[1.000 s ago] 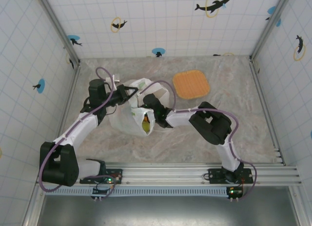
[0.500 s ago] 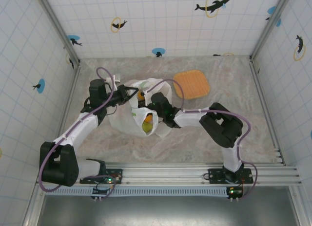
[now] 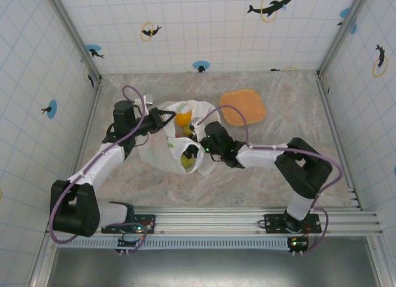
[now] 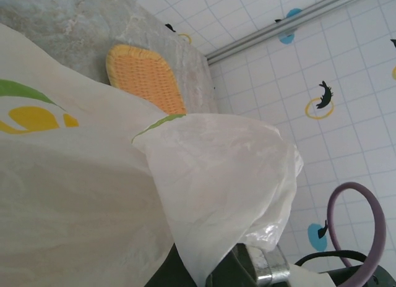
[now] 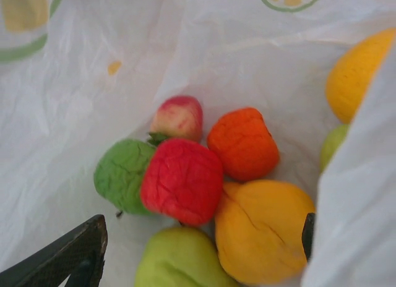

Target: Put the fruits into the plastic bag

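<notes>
The white plastic bag with citrus prints lies at the table's middle left. My left gripper is shut on the bag's upper edge and holds the mouth up; in the left wrist view the bag drapes over that gripper. My right gripper reaches into the mouth from the right. It stands open above the fruits in the bag: a red apple, a green apple, an orange, a yellow fruit and a green pear. Nothing is held between its fingers.
A flat orange woven tray lies behind and to the right of the bag, seen also in the left wrist view. Tiled walls close in the table on three sides. Bare marble surface spreads to the right.
The right arm's elbow has swung out to the right and its gripper has shifted slightly right at the bag's mouth. An orange fruit now shows in the bag's upper opening. The left gripper has held still.
</notes>
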Robot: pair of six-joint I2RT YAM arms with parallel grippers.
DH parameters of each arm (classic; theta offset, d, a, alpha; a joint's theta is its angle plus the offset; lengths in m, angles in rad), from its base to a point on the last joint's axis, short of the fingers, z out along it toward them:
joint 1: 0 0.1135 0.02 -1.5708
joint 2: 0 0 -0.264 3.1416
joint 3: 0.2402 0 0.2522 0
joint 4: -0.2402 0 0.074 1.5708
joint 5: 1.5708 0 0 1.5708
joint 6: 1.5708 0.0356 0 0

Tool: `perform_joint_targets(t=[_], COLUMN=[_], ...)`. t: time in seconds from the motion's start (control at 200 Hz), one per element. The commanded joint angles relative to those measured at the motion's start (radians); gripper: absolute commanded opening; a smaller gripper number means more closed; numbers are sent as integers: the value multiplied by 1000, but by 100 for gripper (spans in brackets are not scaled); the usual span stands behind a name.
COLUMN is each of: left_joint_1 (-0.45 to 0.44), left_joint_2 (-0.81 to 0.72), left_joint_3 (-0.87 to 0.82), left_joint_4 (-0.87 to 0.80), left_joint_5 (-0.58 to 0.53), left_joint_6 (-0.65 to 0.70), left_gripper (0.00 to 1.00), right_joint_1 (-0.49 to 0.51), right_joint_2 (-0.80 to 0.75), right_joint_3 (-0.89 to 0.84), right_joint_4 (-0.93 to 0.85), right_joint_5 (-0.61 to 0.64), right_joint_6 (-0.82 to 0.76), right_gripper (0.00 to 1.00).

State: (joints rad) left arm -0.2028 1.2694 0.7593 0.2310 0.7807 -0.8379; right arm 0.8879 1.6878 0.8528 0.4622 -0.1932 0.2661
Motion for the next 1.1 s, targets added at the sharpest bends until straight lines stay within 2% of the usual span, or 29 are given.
perform_joint_targets(t=[0.0,0.285,0.565,0.806,0.936,1.096], left_joint_1=[-2,-1,0,-1,-1,0], left_joint_2=[-10,-6,-4,-1,2,3], left_joint_3=[-1,0,0,2,1,2], left_joint_4=[-13,-16,-20,-25,-25,-25], left_joint_5=[-10,-14,-15,-18,-17,-18], left_joint_6=[17,19,19,22,22,22], left_gripper=[0,0,0,0,0,0], right_joint_1=[-16,-67,-70,-76,-90,-135], right_joint_2=[-87,-195,-202,-283,-340,-397], right_joint_3=[-49,-140,-123,-145,-174,-206], right_joint_4=[-73,-125,-194,-267,-271,-230], right_joint_5=[-6,0,-42,-84,-36,33], right_joint_6=[-93,-115,-140,-194,-188,-108], right_gripper=[83,83,83,83,83,86])
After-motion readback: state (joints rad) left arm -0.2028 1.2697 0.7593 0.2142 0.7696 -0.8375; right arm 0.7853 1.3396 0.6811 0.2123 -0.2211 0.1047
